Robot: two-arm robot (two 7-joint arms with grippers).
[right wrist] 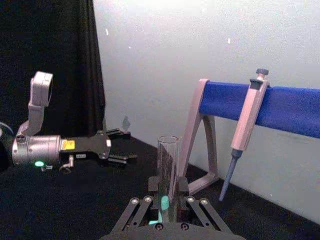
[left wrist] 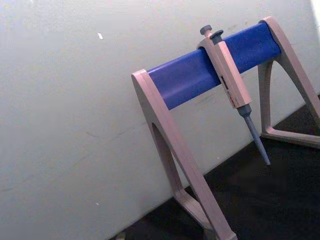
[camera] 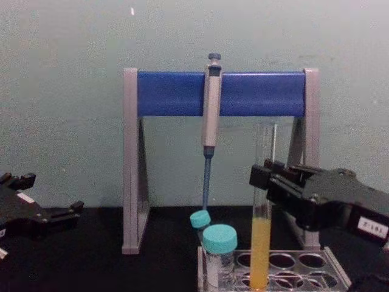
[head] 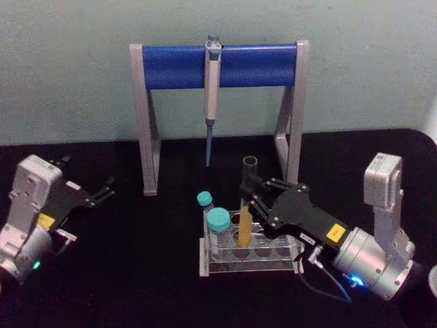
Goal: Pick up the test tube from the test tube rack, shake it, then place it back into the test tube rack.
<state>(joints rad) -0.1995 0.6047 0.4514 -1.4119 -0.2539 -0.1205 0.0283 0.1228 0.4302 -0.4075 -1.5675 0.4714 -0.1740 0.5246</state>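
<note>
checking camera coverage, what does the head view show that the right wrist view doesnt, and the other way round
Head view, not right wrist: the rack and the yellow liquid in the tube.
Right wrist, not head: a black cloth hanging beside the wall.
Both: the tube, the right tool closed on it, the open left tool, and the blue-barred stand with its pipette.

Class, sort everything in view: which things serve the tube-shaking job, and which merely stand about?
Job: test tube, test tube rack, right gripper at the tube.
Standing about: teal-capped vials, pipette, blue-bar stand, left gripper, parked on the left.
</note>
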